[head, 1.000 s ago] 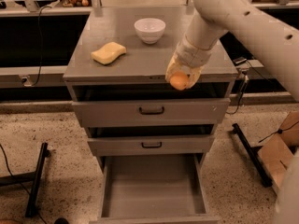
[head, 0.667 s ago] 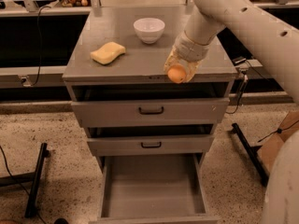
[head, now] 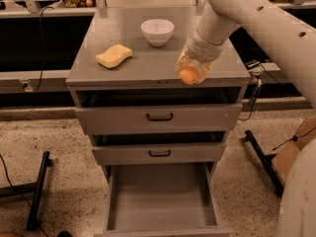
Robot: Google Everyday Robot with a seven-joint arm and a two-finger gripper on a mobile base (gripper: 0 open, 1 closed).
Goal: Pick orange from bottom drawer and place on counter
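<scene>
Camera view, looking down at the front of the cabinet. Orange sits in the pincer, which is clamped on it, pale fingers on either side of the fruit. Both are at the front edge of the worktop, right of centre, just above the lip. Cannot tell whether the orange touches the surface or hangs just over it.

Arm: thick, cream-coloured, comes in from the upper right and slopes down to the pincer; a second stretch of it fills the lower right corner.

Bottom drawer: pulled well out toward the viewer, grey floor bare, front panel at the lower edge of view.

Middle drawer: nearly closed, dark handle at centre, a dark gap above it. Top drawer: out a little further, same dark handle, dark slot between it and the worktop.

Also on the worktop: white bowl toward the back, near centre; yellow sponge to the left, lying at an angle. Both well apart from the orange.

Floor: speckled. Black stand leg on the left, another on the right beside a cardboard box. Cables trail down on both sides.
</scene>
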